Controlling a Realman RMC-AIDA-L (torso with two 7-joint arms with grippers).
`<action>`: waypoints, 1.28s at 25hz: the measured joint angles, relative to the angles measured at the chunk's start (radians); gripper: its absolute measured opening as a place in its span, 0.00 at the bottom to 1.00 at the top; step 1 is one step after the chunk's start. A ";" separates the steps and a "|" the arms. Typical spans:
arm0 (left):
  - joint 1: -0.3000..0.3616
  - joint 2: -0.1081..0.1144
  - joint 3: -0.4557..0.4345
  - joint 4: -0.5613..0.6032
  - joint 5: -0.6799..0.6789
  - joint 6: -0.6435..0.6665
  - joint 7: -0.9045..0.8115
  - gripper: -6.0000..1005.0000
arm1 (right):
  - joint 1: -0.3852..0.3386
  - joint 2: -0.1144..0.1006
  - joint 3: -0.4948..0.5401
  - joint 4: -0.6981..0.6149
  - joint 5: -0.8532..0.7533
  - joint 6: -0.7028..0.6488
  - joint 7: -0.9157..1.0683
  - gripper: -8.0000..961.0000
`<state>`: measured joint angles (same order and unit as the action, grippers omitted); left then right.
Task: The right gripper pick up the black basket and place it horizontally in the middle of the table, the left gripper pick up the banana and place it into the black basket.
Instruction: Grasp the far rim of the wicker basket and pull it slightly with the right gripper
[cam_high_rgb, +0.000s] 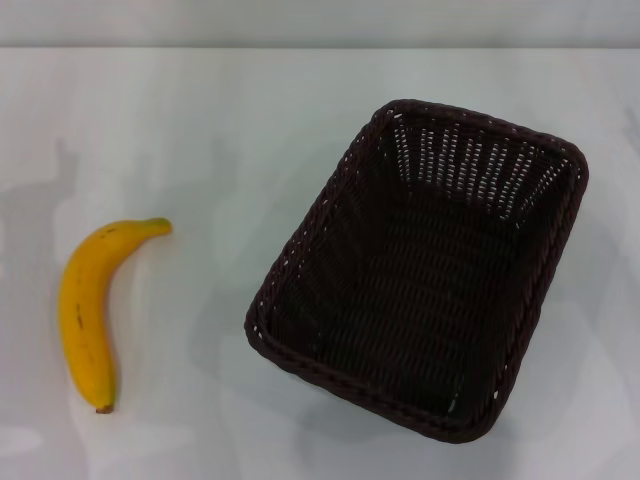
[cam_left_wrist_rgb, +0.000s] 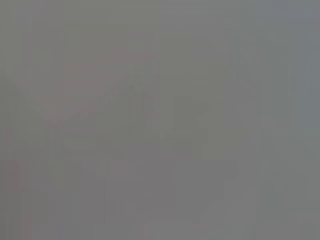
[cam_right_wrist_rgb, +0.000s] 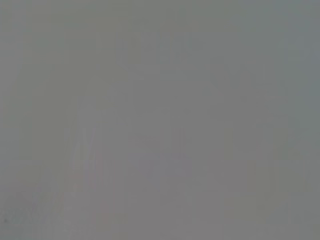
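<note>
Grippers are out of sight for you in every view, left and right alike, and both wrist views give only a flat grey blur, so you cannot tell how either one stands. The black basket (cam_high_rgb: 420, 270) sits empty on the table (cam_high_rgb: 200, 120), right of centre and skewed at an angle. The banana (cam_high_rgb: 90, 315) lies well apart to its left, stem end pointing away from the robot.

White glossy table (cam_high_rgb: 300, 110), pale grey wall (cam_high_rgb: 320, 20)
</note>
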<state>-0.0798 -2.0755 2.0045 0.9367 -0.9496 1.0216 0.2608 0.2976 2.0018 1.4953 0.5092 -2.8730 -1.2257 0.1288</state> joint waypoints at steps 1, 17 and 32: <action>0.000 0.000 0.000 0.000 0.000 0.000 0.000 0.88 | 0.000 0.000 0.000 -0.001 0.000 0.000 0.000 0.89; 0.001 0.000 0.001 0.000 -0.001 -0.002 0.000 0.88 | -0.010 0.000 0.005 0.008 0.000 0.001 0.000 0.89; 0.003 0.000 -0.004 -0.013 -0.002 -0.002 -0.058 0.88 | -0.033 -0.122 0.017 0.575 -0.087 0.830 0.004 0.89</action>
<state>-0.0764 -2.0754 2.0004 0.9233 -0.9512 1.0201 0.2027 0.2648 1.8799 1.5125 1.0843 -2.9605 -0.3959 0.1325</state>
